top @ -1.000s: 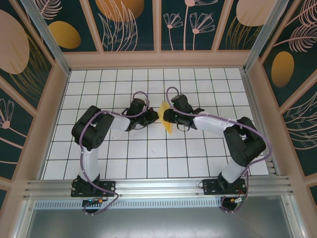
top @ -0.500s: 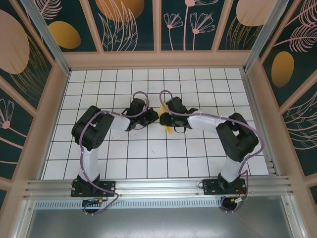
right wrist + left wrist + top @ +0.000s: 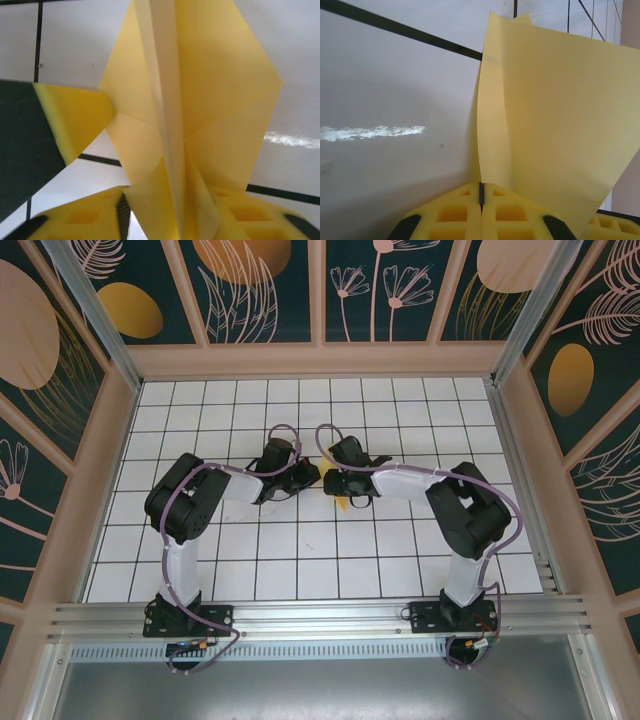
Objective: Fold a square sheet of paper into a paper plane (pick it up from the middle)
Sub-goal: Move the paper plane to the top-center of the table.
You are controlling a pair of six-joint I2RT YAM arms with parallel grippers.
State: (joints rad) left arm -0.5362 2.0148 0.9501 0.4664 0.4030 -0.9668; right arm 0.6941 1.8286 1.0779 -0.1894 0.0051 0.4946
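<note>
Both grippers were seen nose to nose at the middle of the table, with the yellow sheet of paper, already part-folded, caught between them. The left gripper was clamped shut on the sheet's edge. The right gripper was set astride the centre crease, which ran straight out from between its parted pads, though whether they pressed it could not be told. Each arm was stretched far and bent inward, and neither was judged the nearer.

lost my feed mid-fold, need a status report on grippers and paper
Left gripper shut on the yellow paper. Right gripper straddles its centre fold, grip unclear. Paper partly folded, between both grippers. No obstruction seen.
</note>
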